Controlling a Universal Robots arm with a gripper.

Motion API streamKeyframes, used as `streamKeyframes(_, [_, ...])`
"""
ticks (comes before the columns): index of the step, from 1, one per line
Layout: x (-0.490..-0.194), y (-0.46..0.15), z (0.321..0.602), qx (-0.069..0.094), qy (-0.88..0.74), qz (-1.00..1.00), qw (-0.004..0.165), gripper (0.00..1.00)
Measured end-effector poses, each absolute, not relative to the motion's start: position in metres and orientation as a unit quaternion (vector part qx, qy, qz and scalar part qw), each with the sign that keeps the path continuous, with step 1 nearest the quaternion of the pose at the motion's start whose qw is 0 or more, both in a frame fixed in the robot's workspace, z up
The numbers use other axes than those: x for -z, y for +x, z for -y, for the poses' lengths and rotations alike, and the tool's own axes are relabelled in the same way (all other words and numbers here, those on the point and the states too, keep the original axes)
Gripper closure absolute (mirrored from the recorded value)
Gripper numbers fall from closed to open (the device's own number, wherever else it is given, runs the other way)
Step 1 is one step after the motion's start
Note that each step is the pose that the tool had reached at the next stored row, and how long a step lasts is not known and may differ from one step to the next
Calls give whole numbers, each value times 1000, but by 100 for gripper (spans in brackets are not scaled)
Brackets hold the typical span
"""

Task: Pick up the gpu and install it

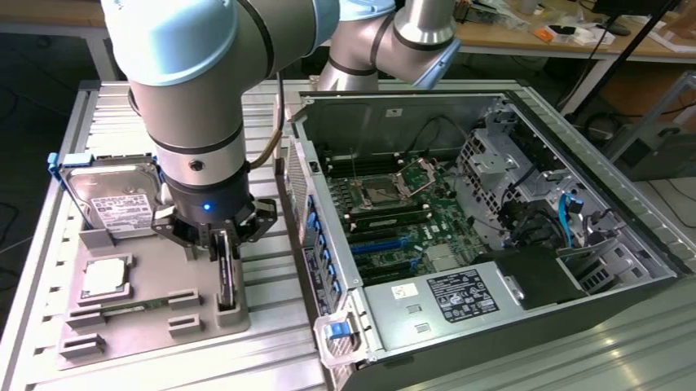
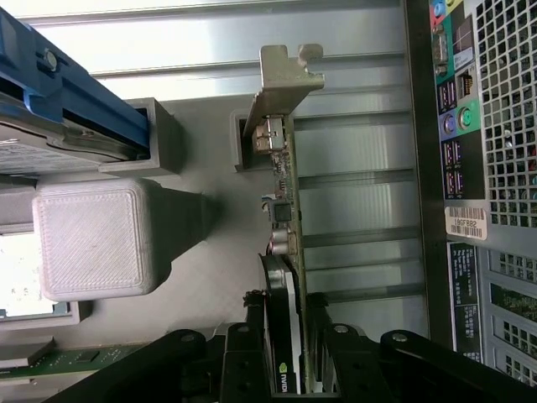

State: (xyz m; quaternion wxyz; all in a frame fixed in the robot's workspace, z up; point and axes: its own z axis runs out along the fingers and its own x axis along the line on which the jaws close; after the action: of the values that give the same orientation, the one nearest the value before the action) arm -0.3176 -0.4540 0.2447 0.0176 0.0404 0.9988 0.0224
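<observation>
Thin, flat, long dark gpu (image 1: 226, 281) with silver metal end bracket, standing on its long edge in a slot of the flat grey plastic holder tray (image 1: 152, 330), directly under the black two-finger gripper (image 1: 223, 244) and between its fingers. From the wrist view, same gpu (image 2: 285, 210) edge-on, running straight out from the gripper (image 2: 285, 369), bracket end farthest away, seated in a small grey socket block. Closed partway onto the card, one black finger (image 2: 248, 357) against each face, no gap to be seen. Card not yet lifted, lower edge down in the tray.

Near end of the card covered by the fingers; black face hard to read at this edge-on angle. In the exterior view, upper part of the card hidden behind the gripper body.

Near the gripper, on the exterior view's left: square silver processor chip (image 1: 106, 278) flat in the tray, slim green memory stick (image 1: 130, 308) beside it. Behind the gripper: silver hard drive with white label (image 1: 114, 204) in a blue frame, partly covered by the big grey robot arm (image 1: 185, 81), itself cut off above. White ribbed plastic cube (image 2: 92, 239) near the card, apart from it.

On the gripper's other side, the exterior view's right: open metal computer case (image 1: 403, 122) with green motherboard (image 1: 403, 220); lower corner cut off. All on a ribbed aluminium table (image 1: 98, 122).
</observation>
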Motion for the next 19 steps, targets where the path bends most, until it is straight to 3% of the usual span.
streamKeyframes(19, [-245, -318, 454, -22, 40, -999, 18, 73])
